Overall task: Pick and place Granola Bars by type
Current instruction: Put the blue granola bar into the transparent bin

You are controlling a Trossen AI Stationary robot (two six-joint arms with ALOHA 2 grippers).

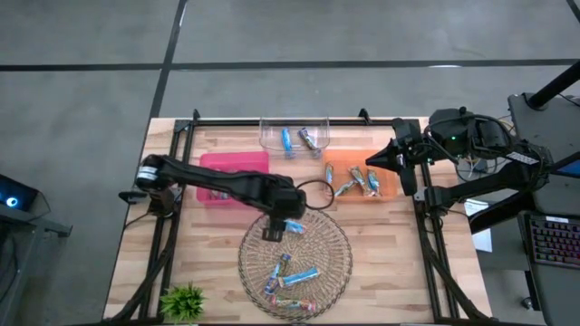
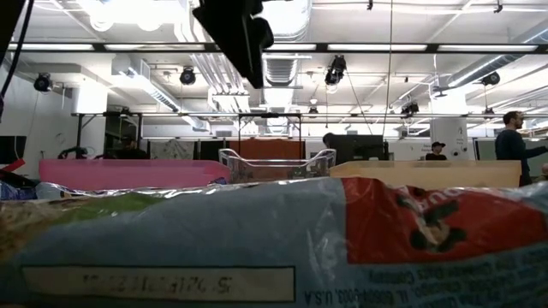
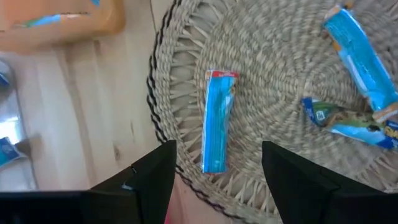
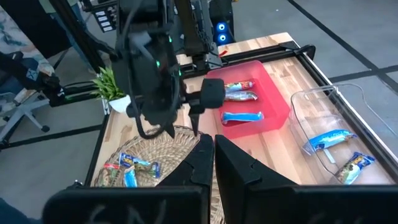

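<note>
Several granola bars in blue wrappers lie on a round wicker mat [image 1: 294, 263]. One blue bar with a red end [image 3: 217, 121] lies flat near the mat's far edge. My left gripper [image 3: 218, 146] hangs over it, pointing steeply down and open, one finger on each side of the bar's near end and touching nothing. In the high view the left gripper [image 1: 272, 231] stands just left of that bar [image 1: 294, 226]. My right gripper [image 1: 370, 161] waits shut above the orange tray [image 1: 385, 190]. One wrapper [image 2: 274, 239] fills the front of the low view.
A pink tray [image 4: 277, 106] holds three bars, a clear tray [image 4: 348, 99] two, and the orange tray several. A small green plant [image 1: 184, 299] stands at the near left corner. Two more blue bars [image 3: 360, 53] lie farther across the mat. People stand in the room behind.
</note>
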